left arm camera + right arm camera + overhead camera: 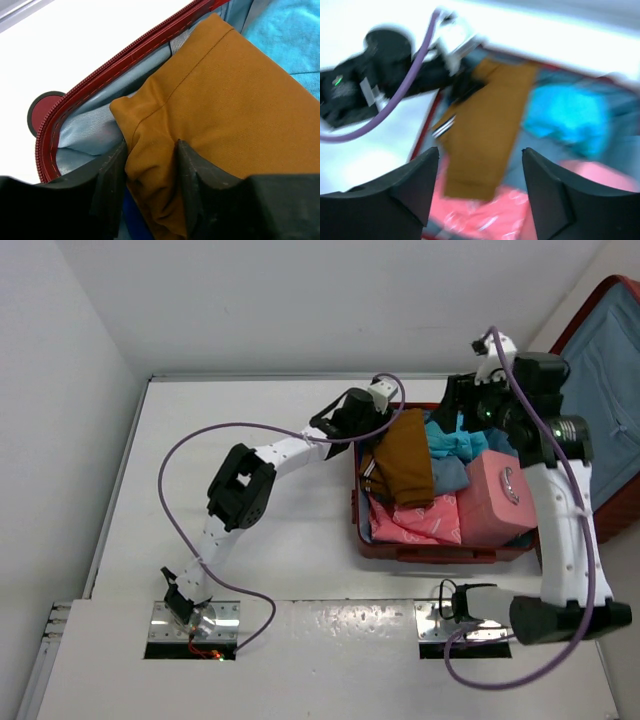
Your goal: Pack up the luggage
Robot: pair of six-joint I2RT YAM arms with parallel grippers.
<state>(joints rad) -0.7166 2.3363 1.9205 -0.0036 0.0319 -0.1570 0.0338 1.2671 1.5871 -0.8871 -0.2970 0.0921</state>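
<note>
The luggage (440,545) is a red hard-shell suitcase lying open at the right, its lid (612,370) raised. A folded brown garment (402,458) lies along its left side. My left gripper (372,435) sits at the far left corner of the case. Seen from the left wrist, it (150,170) is partly open around a bunched fold of the brown garment (225,100), just inside the red zipper rim (125,55). My right gripper (455,405) hangs open over the far side of the case, and the blurred right wrist view shows nothing between its jaws (480,160).
Inside the case lie a turquoise cloth (455,435), a small pink case with a handle (495,498) and a pink patterned packet (425,522). A wheel (42,111) sticks out at the corner. White walls close the table at the left and back.
</note>
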